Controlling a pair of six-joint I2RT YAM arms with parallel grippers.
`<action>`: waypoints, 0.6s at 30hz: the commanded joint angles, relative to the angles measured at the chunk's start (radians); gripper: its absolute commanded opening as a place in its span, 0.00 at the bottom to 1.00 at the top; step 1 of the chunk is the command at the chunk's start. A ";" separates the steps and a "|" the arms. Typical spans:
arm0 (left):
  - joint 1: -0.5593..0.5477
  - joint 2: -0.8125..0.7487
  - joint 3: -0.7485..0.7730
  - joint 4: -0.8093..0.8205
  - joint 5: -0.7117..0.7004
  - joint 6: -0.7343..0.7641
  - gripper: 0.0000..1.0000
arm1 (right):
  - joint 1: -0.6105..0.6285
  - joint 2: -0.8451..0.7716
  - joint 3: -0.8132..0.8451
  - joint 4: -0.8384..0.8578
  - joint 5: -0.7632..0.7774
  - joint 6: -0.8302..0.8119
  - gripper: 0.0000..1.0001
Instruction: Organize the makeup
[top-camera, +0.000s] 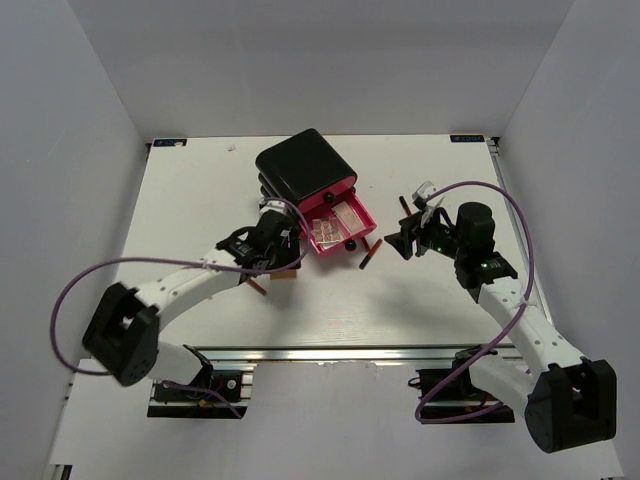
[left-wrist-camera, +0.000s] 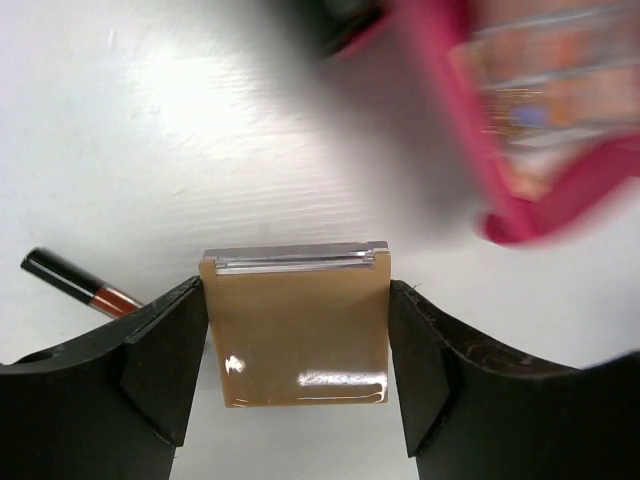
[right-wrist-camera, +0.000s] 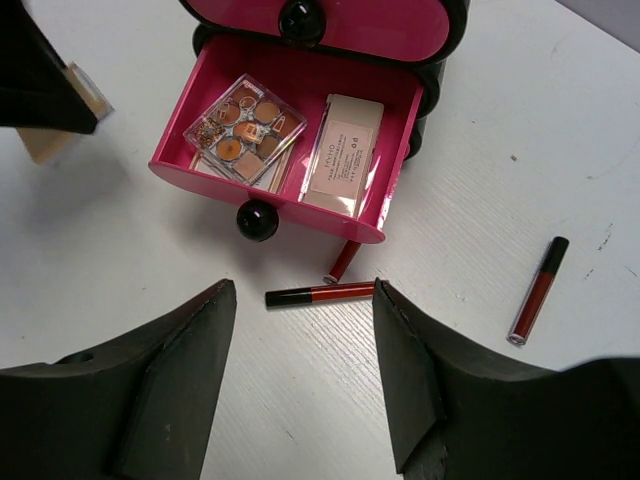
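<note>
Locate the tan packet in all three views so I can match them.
Top external: tan packet just left of centre, beside the open pink drawer.
Left wrist: dead centre, gripped in the left tool; drawer blurred top right.
Right wrist: top-left corner, partly hidden by the left tool; drawer top centre.
Shared landmark: the pink drawer.

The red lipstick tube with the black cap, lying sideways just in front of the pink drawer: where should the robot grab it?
Pinch the slim red lipstick tube with the black cap around its middle, coming straight down from above. It lies flat on the white table, so only its long sides are free. Squeeze across its thin width, not along its length.
</note>
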 joint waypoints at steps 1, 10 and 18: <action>-0.067 -0.163 -0.008 0.092 0.026 0.092 0.00 | -0.005 -0.004 0.003 0.048 -0.013 0.014 0.63; -0.210 -0.019 0.270 -0.006 0.006 0.382 0.00 | -0.005 0.002 0.014 0.045 -0.020 0.010 0.63; -0.210 0.213 0.485 -0.006 -0.104 0.707 0.00 | -0.005 -0.031 0.008 0.029 -0.007 -0.004 0.63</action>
